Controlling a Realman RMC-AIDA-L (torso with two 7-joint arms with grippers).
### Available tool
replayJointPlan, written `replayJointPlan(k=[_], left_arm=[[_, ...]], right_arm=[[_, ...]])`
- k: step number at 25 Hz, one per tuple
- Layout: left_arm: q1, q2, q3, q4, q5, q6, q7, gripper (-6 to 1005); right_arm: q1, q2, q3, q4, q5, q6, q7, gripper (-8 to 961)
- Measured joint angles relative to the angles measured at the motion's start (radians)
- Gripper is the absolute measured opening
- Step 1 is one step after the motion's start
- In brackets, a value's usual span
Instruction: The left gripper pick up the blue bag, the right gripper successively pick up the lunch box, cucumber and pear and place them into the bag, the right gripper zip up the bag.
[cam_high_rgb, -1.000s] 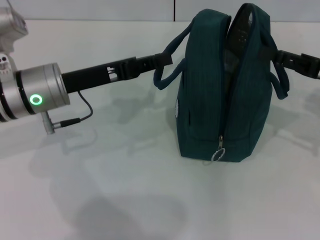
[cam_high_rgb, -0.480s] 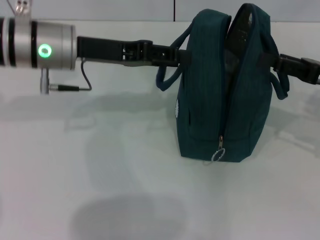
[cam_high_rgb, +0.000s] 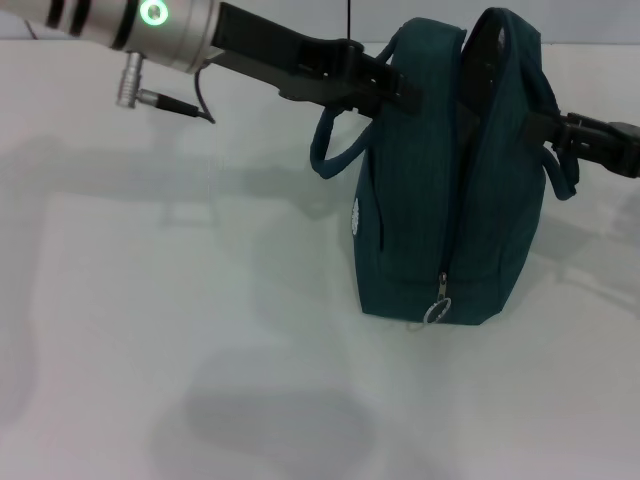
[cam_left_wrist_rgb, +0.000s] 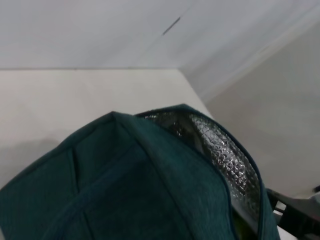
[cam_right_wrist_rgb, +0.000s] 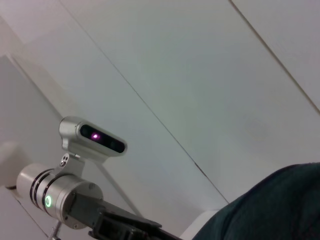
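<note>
The blue bag (cam_high_rgb: 440, 220) stands upright on the white table, its top gaping and its ring zipper pull (cam_high_rgb: 437, 308) hanging low on the near end. My left gripper (cam_high_rgb: 398, 92) reaches in from the upper left and meets the bag's top left edge, above the drooping loop handle (cam_high_rgb: 325, 160). My right gripper (cam_high_rgb: 558, 135) presses against the bag's right side by the other handle. The left wrist view looks down on the bag (cam_left_wrist_rgb: 125, 190) and its silver foil lining (cam_left_wrist_rgb: 225, 155). The lunch box, cucumber and pear are out of view.
The white table (cam_high_rgb: 200, 350) stretches bare to the left of the bag and in front of it. A wall runs behind the table. The right wrist view shows the left arm (cam_right_wrist_rgb: 65, 200), the wrist camera (cam_right_wrist_rgb: 95, 137) on it and a corner of the bag (cam_right_wrist_rgb: 270, 210).
My left arm has turned and moved right, bringing its gripper from beside the handle to the bag's top left edge. The bag and the right gripper have hardly moved.
</note>
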Motion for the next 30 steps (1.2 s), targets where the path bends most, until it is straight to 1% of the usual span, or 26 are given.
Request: replayJointPlan(k=[4, 8, 10, 13, 19, 23, 26, 30], left_arm=[[-0.036, -0.001, 0.024, -0.017, 0.021, 0.0, -0.028, 538], [-0.059, -0.011, 0.025, -0.028, 0.086, -0.01, -0.044, 535], [-0.061, -0.017, 0.026, -0.028, 0.123, -0.017, -0.049, 534], [-0.063, -0.026, 0.026, -0.022, 0.147, -0.023, -0.052, 531], [-0.044, -0.024, 0.02, 0.002, 0.138, -0.053, -0.038, 527], [-0.036, -0.028, 0.019, -0.002, 0.137, -0.06, 0.0, 524], [-0.034, -0.029, 0.013, -0.001, 0.136, -0.062, 0.018, 313], [-0.018, -0.03, -0.003, -0.002, 0.112, -0.063, 0.053, 132]], right_arm=[[-0.001, 0.001, 0.0, 0.001, 0.001, -0.001, -0.004, 857], [-0.002, 0.002, 0.0, 0.005, 0.001, -0.001, -0.006, 857], [-0.003, 0.007, 0.0, 0.004, 0.001, -0.001, -0.006, 857], [-0.004, 0.008, 0.0, 0.003, 0.0, -0.001, -0.006, 857], [-0.006, 0.011, -0.005, 0.009, 0.0, -0.001, -0.007, 856], [-0.013, 0.012, -0.005, 0.009, 0.0, -0.001, -0.007, 856], [-0.018, 0.012, -0.005, 0.009, 0.0, -0.004, -0.007, 856], [-0.025, 0.012, -0.006, 0.01, 0.0, -0.011, -0.007, 856]])
